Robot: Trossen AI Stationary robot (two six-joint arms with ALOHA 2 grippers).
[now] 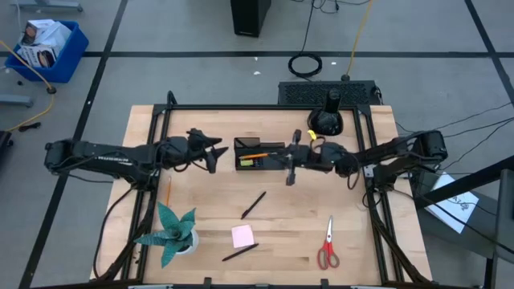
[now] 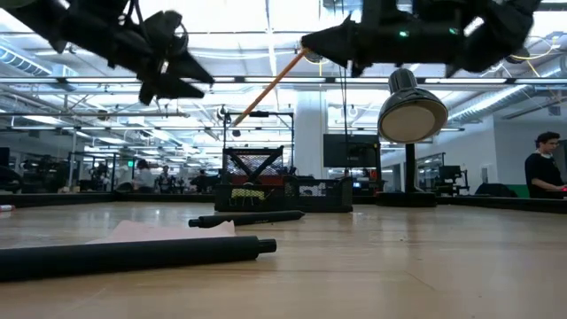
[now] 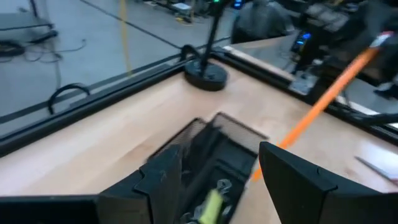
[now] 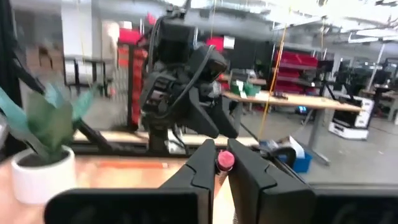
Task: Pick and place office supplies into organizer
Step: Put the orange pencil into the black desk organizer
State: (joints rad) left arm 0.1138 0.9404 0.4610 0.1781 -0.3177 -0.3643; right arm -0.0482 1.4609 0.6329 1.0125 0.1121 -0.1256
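Note:
The black organizer (image 1: 259, 152) stands mid-table, a small yellow piece (image 3: 211, 205) lying in it. An orange pencil (image 3: 329, 93) slants down over it, with my right gripper (image 1: 283, 155) shut on its upper end. In the low view the pencil (image 2: 266, 89) ends above the organizer's mesh section (image 2: 257, 164). My left gripper (image 3: 221, 155) stands open just left of the organizer, nothing between its fingers. Two black pens (image 1: 254, 205) (image 1: 239, 253), a pink sticky-note pad (image 1: 242, 235), red-handled scissors (image 1: 327, 245) and another orange pencil (image 1: 169, 190) lie flat on the table. My right gripper pinches the pencil's pink eraser end (image 4: 225, 160) between its two fingers. The fingers come about level from the table's right side. The pencil slants down and leftward from the hold, lifted clear, its low tip (image 2: 236, 121) over the organizer.
A teal spiky plant in a white pot (image 1: 173, 233) stands near the front left. A black desk lamp (image 1: 328, 119) stands behind the organizer at the back right. A dark frame rail (image 1: 265, 107) borders the table. A person (image 2: 542, 168) shows in the room beyond.

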